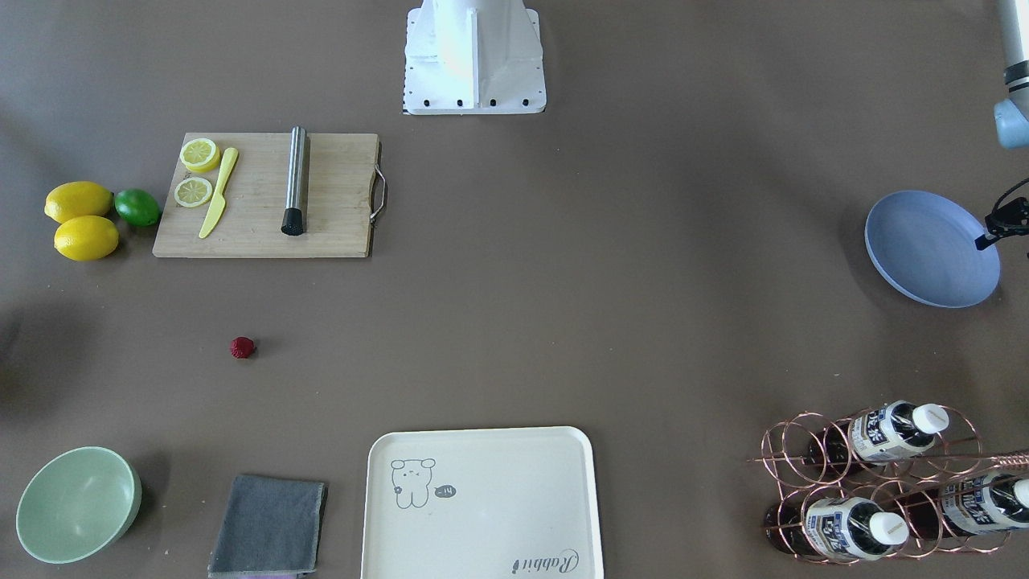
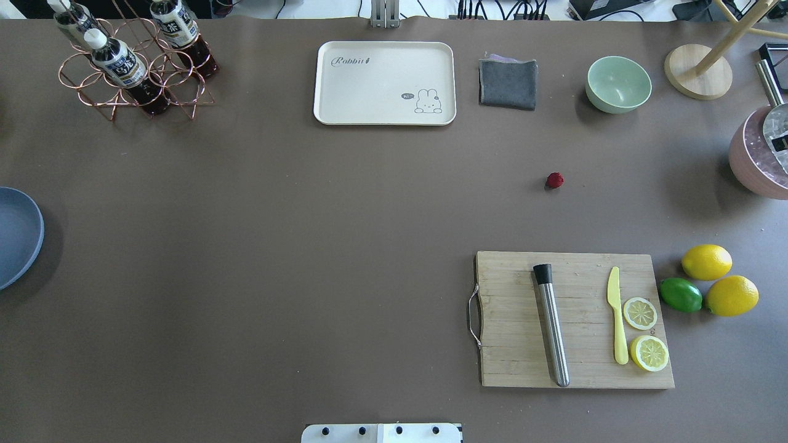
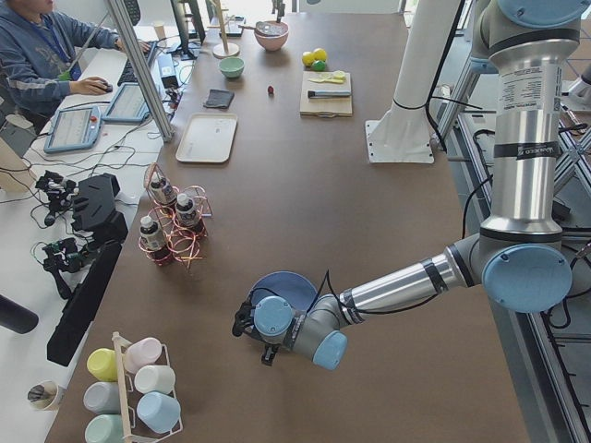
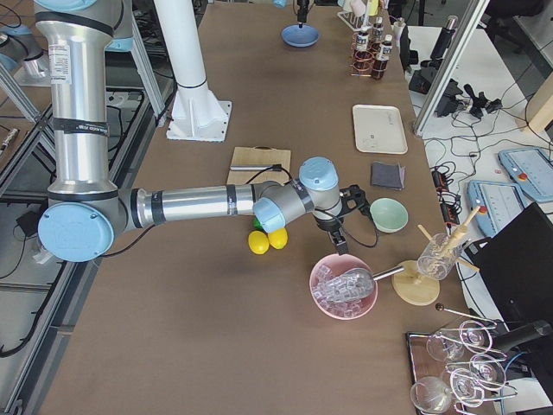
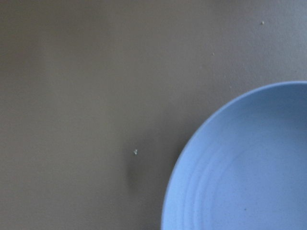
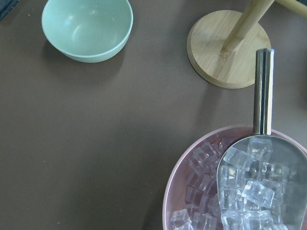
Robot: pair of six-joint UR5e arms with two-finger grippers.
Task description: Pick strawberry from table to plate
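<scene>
The strawberry (image 1: 242,347) sits alone on the bare table (image 1: 563,305), in the robot's right half and a bit past the middle toward the far edge. The plate (image 1: 924,249) is way off at the left end. The berry looks tiny, light, bumpy and prone to rolling, so a gentle top-down pinch across its middle seems safest. The left gripper (image 1: 990,235) hangs by the plate's rim and the right gripper (image 4: 340,238) over the right end. Can't tell how open either one's fingers are.

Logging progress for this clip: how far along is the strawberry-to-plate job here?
Done: nothing. The strawberry lies on the table and the plate is empty. In hand: nothing; the left gripper hangs at the plate's rim, the right gripper by the pink ice bowl. Left: the reach, grasp, carry and placing.
</scene>
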